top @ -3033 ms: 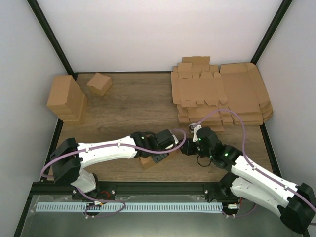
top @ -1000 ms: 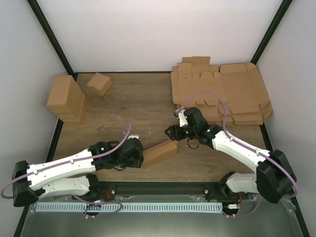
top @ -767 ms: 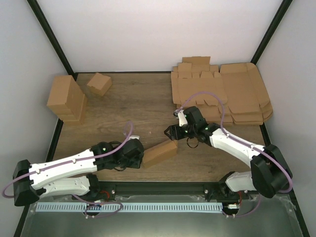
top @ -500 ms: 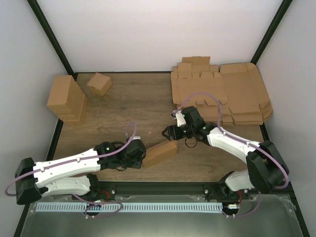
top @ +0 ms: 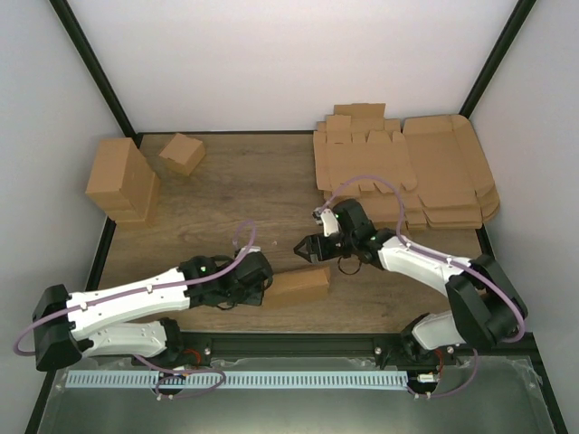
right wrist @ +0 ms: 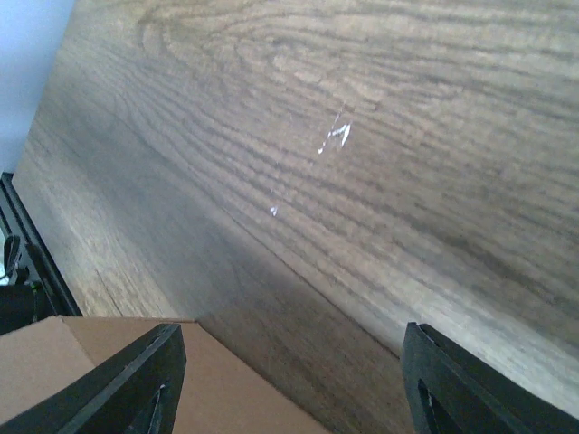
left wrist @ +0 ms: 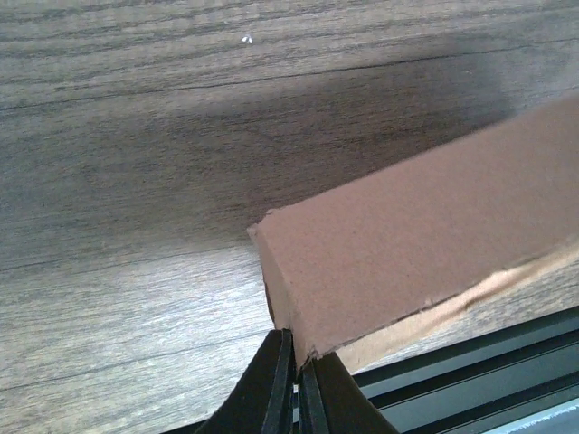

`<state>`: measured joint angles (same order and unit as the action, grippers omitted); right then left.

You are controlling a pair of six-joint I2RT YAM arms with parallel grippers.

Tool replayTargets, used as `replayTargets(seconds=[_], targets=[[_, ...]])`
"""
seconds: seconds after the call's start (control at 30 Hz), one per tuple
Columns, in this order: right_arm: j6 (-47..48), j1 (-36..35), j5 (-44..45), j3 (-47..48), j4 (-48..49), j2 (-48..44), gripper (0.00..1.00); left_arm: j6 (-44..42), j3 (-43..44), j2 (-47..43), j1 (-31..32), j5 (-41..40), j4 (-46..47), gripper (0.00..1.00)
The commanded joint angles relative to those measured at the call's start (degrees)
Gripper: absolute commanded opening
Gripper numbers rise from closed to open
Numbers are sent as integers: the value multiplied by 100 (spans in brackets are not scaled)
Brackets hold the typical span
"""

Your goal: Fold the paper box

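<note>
Wood-grain table (top: 253, 190), cardboard block (top: 120, 181), small carton (top: 182, 153), flat sheets (top: 407, 172)

Open wooden tabletop (top: 262, 181) along the far edge's middle. Tall brown cardboard block (top: 120, 181) crowds the far-left corner, stacked flat brown cardboard sheets (top: 434, 172) the far-right; folded brown paper box (top: 298, 286) blocks near-edge middle.

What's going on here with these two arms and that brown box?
Two robot arms are folding a paper box near the front edge of the table. The left tool is shut on a thin edge at the box's left end. The right tool hangs open just beyond the box's far side, gripping nothing. A stack of flat cardboard sheets lies at the back right.
</note>
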<state>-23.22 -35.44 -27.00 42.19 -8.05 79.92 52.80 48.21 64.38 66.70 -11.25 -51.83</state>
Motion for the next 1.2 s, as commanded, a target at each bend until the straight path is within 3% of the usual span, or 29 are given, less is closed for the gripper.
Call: replayTargets(seconds=[0.0,0.4,0.63,0.77,1.03,1.17], targets=[[-130,7,-146,-181,167,-322,69,86,214,30,-7,-14,68,4],[341,10,894,-312,-724,-1686,71,-1442,351,382,-9,-92,1218,4],[787,6,1233,-132,-1066,-2375,73,-2571,807,1106,-14,-317,1238,4],[853,11,1372,183,-1559,-2518,73,-2716,1048,1518,-36,-814,1048,4],[-97,10,-37,18,-1756,-3378,57,-2101,1270,1849,-200,-703,1026,4],[-886,-9,-657,-749,-1260,-3746,40,-1873,1242,1862,-200,-513,1156,8]])
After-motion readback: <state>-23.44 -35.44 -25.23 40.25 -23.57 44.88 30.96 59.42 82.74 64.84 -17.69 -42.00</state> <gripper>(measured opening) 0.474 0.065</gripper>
